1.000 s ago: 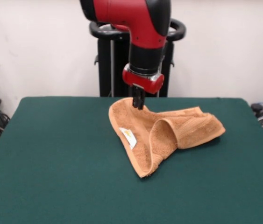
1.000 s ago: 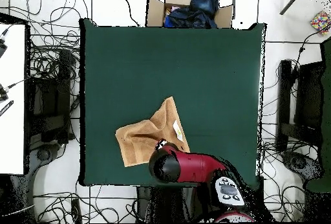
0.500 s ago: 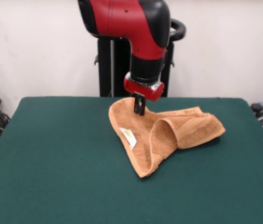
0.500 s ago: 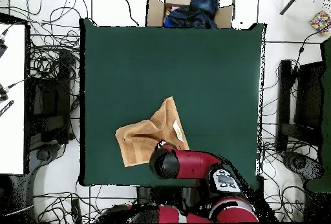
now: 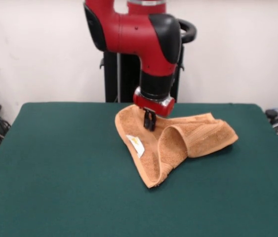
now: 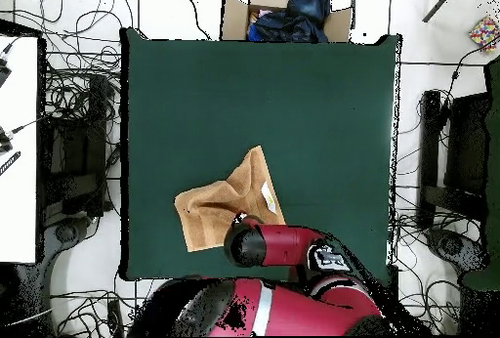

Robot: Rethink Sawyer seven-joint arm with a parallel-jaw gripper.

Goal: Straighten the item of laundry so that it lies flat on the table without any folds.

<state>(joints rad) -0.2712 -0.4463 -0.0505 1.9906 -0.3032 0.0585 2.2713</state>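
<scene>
Right now we see the crumpled orange-tan terry towel (image 5: 171, 140) lying on the dark green felt-topped desk (image 5: 55, 173), toward its far middle in the front view, bunched with a raised loop-like fold and a small white tag (image 5: 136, 144) showing on its near-left side. We see the red and black arm's end effector (image 5: 149, 121) pointing down, its dark tips at the towel's upper surface near the far edge; we cannot tell how far open it is or whether it grips cloth. In the overhead view the arm covers the towel's (image 6: 223, 207) corner nearest the robot.
</scene>
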